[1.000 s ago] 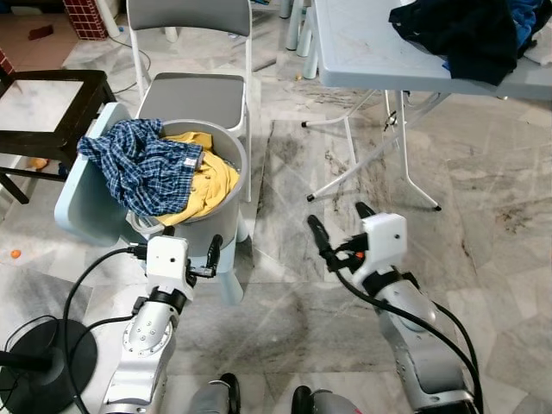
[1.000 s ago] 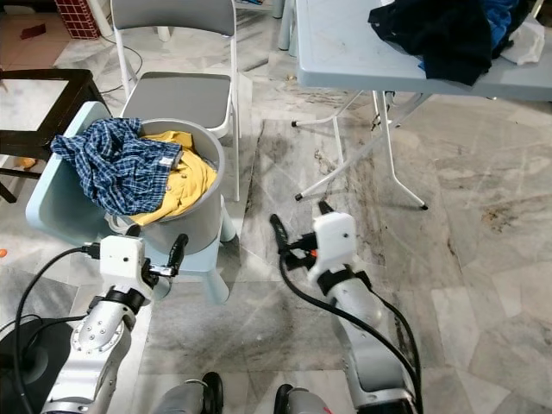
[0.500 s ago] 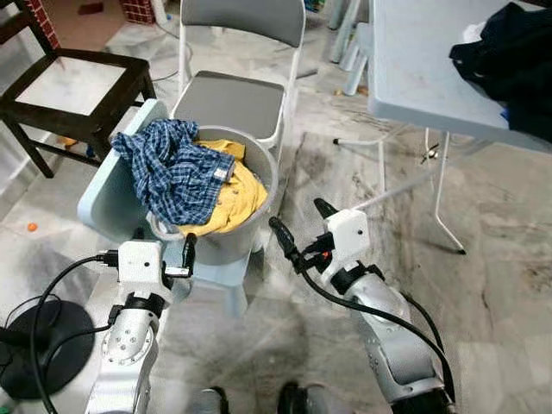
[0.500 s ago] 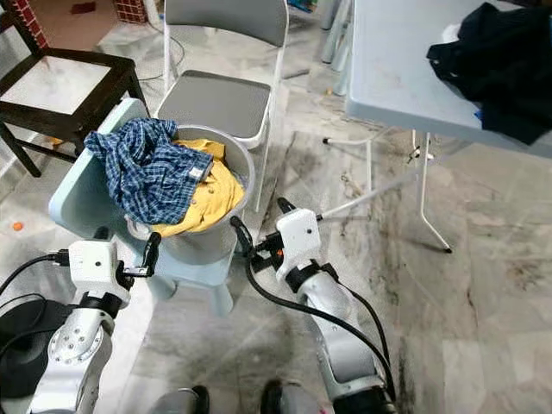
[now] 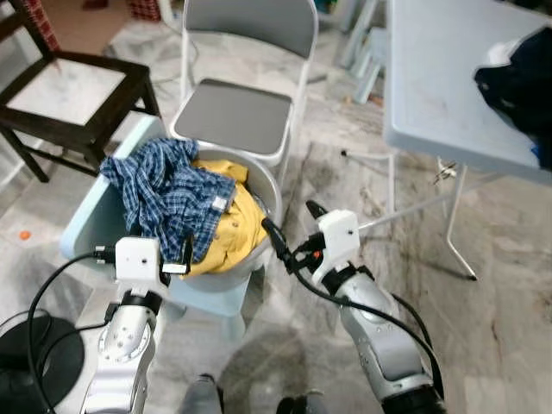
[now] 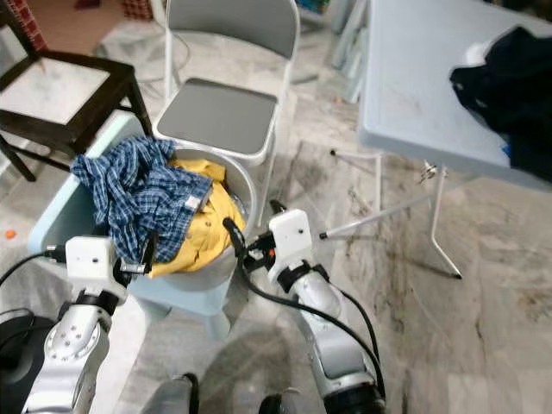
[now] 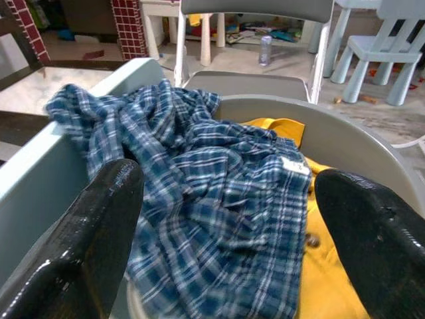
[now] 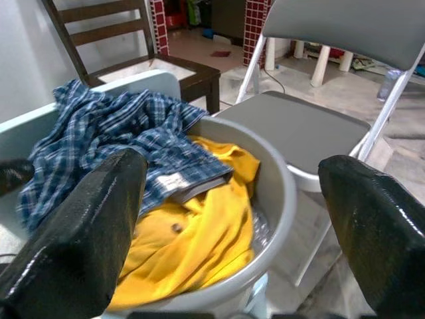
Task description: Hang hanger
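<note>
Approach stage: both tools, left (image 5: 162, 250) and right (image 5: 293, 237), are spread open and empty beside the grey tub (image 5: 269, 194) of shirts (image 5: 168, 194); no hanger identifiable, so locate it before closing.

basin (image 5: 269, 185) top open, folding chair (image 5: 237, 116) behind

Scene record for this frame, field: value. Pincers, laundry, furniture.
left pincer: open, empty, at the near rim of the grey tub
right pincer: open, empty, beside the tub's right rim
blue plaid shirt: draped over the tub's left side
yellow garment: in the tub, partly under the shirt
folding chair: behind the tub
dark clothes: on the grey table
</note>
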Controlling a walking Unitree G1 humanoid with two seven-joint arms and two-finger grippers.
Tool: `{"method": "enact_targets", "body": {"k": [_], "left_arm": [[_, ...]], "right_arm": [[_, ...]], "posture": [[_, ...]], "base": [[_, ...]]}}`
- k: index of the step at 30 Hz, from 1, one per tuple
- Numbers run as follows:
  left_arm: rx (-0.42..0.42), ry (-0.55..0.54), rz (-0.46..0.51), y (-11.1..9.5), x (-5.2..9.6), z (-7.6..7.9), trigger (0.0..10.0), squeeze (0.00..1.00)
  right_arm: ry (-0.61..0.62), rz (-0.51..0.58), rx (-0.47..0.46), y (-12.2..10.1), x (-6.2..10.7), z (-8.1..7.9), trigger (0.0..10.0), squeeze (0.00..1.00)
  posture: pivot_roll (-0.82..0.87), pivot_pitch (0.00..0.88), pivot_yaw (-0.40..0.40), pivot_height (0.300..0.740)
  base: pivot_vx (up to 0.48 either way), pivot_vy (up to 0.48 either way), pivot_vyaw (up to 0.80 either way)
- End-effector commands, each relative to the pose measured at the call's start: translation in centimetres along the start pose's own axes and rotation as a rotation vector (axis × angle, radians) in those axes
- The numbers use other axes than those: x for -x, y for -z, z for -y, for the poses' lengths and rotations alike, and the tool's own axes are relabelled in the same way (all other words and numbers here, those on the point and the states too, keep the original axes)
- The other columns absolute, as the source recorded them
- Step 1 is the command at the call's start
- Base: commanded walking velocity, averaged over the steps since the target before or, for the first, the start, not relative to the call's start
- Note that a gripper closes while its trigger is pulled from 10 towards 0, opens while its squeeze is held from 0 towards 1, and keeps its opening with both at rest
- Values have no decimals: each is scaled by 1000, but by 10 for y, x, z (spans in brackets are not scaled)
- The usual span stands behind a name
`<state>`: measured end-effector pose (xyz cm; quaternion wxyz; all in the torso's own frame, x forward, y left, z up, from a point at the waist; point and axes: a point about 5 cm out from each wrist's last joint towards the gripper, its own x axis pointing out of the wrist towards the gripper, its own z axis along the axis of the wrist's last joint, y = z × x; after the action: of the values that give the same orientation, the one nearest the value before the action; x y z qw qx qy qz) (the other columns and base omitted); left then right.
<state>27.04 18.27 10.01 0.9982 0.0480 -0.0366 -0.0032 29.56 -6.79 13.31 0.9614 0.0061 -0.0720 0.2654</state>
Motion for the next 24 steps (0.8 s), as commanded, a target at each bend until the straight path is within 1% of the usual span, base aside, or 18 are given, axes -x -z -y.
{"method": "enact_targets", "body": {"k": [1,2,4,7,9,10,12,15,18,19,21,22,24], "left_arm": [[-9,14,-31,6,4,8,10000,0],[-20,15,-36,7,4,8,10000,0],[-82,47,-52,11,6,10,10000,0],[-104,79,-82,16,9,11,10000,0],[-156,85,-97,17,12,7,10000,0],[-167,77,-105,18,13,5,10000,0],[-169,42,-133,20,14,-1,10000,0],[-160,28,-157,23,14,-5,10000,0],[-174,26,-189,26,14,-9,10000,0],[-161,26,-217,29,13,-10,10000,0],[-181,35,-260,33,13,-12,10000,0],[-168,27,-293,38,12,-15,10000,0],[-156,30,-316,42,12,-16,10000,0]], "right_arm": [[21,-21,11,5,7,8,10000,0],[19,-22,11,5,6,8,10000,0],[15,-24,12,6,6,7,10000,0],[10,-23,12,6,5,7,10000,0],[4,-26,12,6,4,6,10000,0],[2,-27,12,7,4,6,10000,0],[-2,-28,12,7,4,5,10000,0],[-4,-28,13,7,4,5,10000,0],[-2,-30,13,8,4,5,10000,0],[-2,-30,12,8,4,5,10000,0],[-3,-31,10,8,5,5,10000,0],[-8,-33,8,8,5,4,10000,0],[-11,-35,7,9,5,4,10000,0]], "posture": [[300,255,-122,740],[301,255,-122,740],[307,257,-125,740],[310,258,-126,740],[314,261,-127,740],[314,261,-127,740],[314,262,-125,740],[312,266,-119,740],[310,266,-115,740],[309,268,-113,740],[308,268,-112,740],[306,270,-111,740],[305,270,-110,740]], "base": [[0,0,0],[0,0,0],[0,0,0],[0,0,0],[0,0,0],[0,0,0],[0,0,0],[0,0,0],[0,0,0],[0,0,0],[0,0,0],[0,0,0],[0,0,0]]}}
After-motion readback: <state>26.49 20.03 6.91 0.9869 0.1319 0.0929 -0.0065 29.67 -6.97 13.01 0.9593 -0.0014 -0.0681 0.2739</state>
